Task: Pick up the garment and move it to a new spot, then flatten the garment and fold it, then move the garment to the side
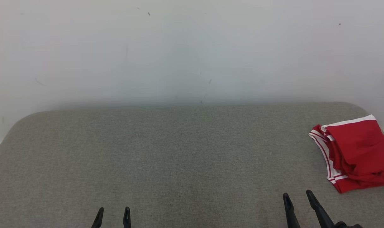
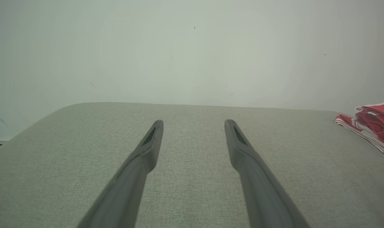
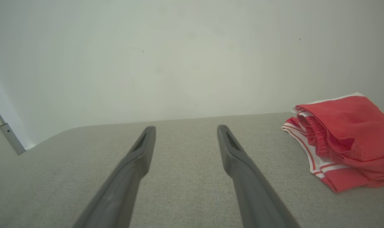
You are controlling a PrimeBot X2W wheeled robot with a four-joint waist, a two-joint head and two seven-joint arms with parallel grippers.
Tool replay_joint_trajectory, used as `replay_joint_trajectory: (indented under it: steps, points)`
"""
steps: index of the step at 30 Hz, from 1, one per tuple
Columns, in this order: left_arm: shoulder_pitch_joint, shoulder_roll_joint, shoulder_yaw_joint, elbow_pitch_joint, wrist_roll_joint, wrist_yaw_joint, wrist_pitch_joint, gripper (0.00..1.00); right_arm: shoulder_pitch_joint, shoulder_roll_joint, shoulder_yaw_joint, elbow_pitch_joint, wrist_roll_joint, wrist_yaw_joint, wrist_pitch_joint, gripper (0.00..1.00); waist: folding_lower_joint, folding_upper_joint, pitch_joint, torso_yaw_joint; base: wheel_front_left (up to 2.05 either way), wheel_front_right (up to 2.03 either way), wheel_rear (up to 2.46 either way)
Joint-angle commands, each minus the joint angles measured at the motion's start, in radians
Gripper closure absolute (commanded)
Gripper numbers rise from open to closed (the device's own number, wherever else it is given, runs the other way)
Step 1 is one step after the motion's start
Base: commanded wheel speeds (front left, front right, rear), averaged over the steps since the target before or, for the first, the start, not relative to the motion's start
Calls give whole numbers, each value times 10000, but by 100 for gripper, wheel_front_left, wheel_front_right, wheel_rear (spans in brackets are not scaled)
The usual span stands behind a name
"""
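– Red shorts (image 1: 356,152): where do they lie, and why there?
– At about three o'clock on the grey padded surface (image 1: 179,152), up against its back-right corner. They are folded into a compact stack, with white stripes showing along the left edge. I judge that spot to be "the side" the task asks for, so the work looks finished or nearly so.
– Now the claws, left to right.
– The left gripper (image 1: 114,209) sits at seven o'clock. Its fingers are spread wide with bare fabric between them, and it holds nothing. The right gripper (image 1: 297,193) sits at five o'clock, likewise spread and empty, with its tips angled toward eleven o'clock. It is near the shorts' lower left corner but apart from them.
– Why so low and parted?
– Probably a rest pose, keeping both off the stack so that nothing disturbs the fold.
– What can't you make out?
– The shorts run off the right edge of the head view and of both wrist views, so their far side is unseen. The top panel hides the inner layers, and I cannot tell how many folds there are. Both claws' bodies are cut off at the bottom. I also cannot tell what the small metal strip (image 3: 9,134) at nine o'clock in the right wrist view is.
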Motion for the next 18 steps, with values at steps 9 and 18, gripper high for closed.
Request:
replay_joint_trajectory:
  steps: [9,18]
  points:
    - [111,2,-16,480,-183,-24,37,100,185,57,55,489,125,0,36,100,0,0,41,-31,0,0,0]
    - [-295,41,211,664,-2017,-142,401,100,-297,81,-173,749,1856,-2,480,100,0,0,125,-31,0,0,0]
